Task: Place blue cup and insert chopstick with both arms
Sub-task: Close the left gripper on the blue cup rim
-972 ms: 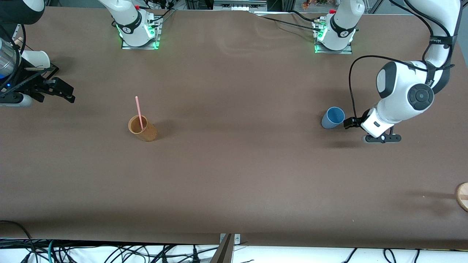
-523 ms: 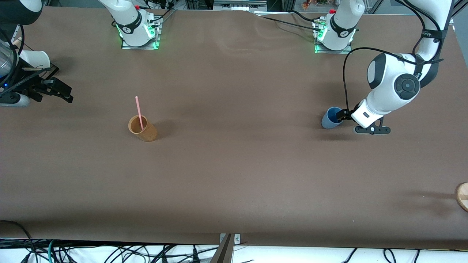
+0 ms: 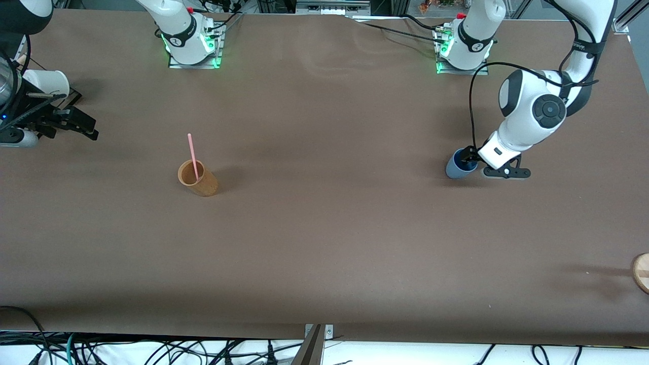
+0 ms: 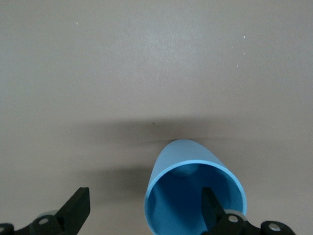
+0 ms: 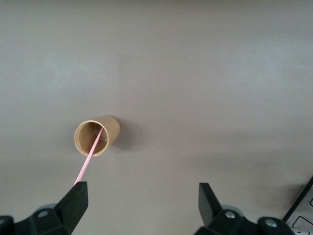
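Observation:
The blue cup point(image 3: 455, 170) stands upright on the brown table toward the left arm's end. My left gripper point(image 3: 473, 159) is open at its rim. In the left wrist view, one finger point(image 4: 212, 205) is inside the blue cup point(image 4: 186, 161) and the other point(image 4: 78, 208) is outside, with the gripper point(image 4: 145, 203) straddling the wall. The pink chopstick point(image 3: 192, 154) leans in the tan cup point(image 3: 200, 181) toward the right arm's end. My right gripper point(image 3: 87, 128) is open and empty over the table's right-arm end. The right wrist view shows it point(image 5: 142, 200) apart from the tan cup point(image 5: 100, 134) and chopstick point(image 5: 88, 161).
A white paper cup point(image 3: 48, 81) lies beside the right gripper at the table's edge. A round wooden piece point(image 3: 641, 272) sits at the left arm's end, nearer the front camera. Both arm bases point(image 3: 190, 43) stand along the top edge.
My left gripper has moved from beside the blue cup onto its rim, one finger now inside. My right gripper has drifted slightly toward the table's edge. The cups and chopstick have not moved.

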`<state>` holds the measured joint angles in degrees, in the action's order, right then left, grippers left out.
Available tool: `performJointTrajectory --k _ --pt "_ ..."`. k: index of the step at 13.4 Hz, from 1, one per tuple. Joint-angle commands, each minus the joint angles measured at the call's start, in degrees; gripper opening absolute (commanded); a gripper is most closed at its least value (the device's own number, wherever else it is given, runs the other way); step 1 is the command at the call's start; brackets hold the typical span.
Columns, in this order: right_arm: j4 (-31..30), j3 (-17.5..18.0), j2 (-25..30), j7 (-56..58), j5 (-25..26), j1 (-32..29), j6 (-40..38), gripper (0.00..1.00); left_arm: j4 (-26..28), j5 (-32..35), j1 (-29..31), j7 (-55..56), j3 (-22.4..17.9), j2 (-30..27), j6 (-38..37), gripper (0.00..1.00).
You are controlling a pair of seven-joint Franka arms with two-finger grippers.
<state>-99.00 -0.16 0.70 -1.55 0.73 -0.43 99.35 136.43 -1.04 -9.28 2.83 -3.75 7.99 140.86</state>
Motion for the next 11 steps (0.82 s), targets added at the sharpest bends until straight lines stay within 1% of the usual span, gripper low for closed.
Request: performJointTrajectory --k 1,2,3,4,5,6,7,8,9,11 --pt "0.13 0.07 1.15 0.41 -0.20 -0.01 -1.27 1.00 2.35 1.39 -0.47 -0.63 -0.38 -1.93 2.05 1.00" --pt "0.13 0.07 1.15 0.41 -0.20 -0.01 -1.70 1.00 2.44 1.39 -0.47 -0.63 -0.38 -1.58 2.75 0.99" --pt "0.13 0.07 1.15 0.41 -0.20 -0.01 -1.79 1.00 2.44 1.39 -0.38 -0.63 -0.38 -1.23 3.45 0.92" --pt "0.13 0.07 1.15 0.41 -0.20 -0.01 -1.79 1.00 2.44 1.39 -0.30 -0.63 -0.38 -0.96 3.54 0.76" --pt "0.21 0.07 1.15 0.41 -0.20 -0.01 -1.79 1.00 2.44 1.39 -0.30 -0.63 -0.38 -0.88 3.54 0.50" --pt "0.22 0.07 1.15 0.41 -0.20 -0.01 -1.79 1.00 2.44 1.39 -0.30 -0.63 -0.38 -0.87 3.63 0.28" --pt "0.13 0.07 1.15 0.41 -0.20 -0.01 -1.79 1.00 2.35 1.39 -0.21 -0.63 -0.38 -0.87 3.63 0.11" --pt "0.13 0.07 1.15 0.50 -0.20 -0.01 -1.79 1.00 2.35 1.39 -0.29 -0.63 -0.38 -0.87 3.63 0.02" --pt "0.13 0.07 1.15 0.50 -0.20 -0.01 -1.79 1.00 2.35 1.39 -0.21 -0.63 -0.38 -0.79 3.72 0.00" --pt "0.13 0.07 1.15 0.41 -0.20 -0.01 -1.71 1.00 2.35 1.39 -0.03 -0.63 -0.47 -0.61 3.81 0.00"
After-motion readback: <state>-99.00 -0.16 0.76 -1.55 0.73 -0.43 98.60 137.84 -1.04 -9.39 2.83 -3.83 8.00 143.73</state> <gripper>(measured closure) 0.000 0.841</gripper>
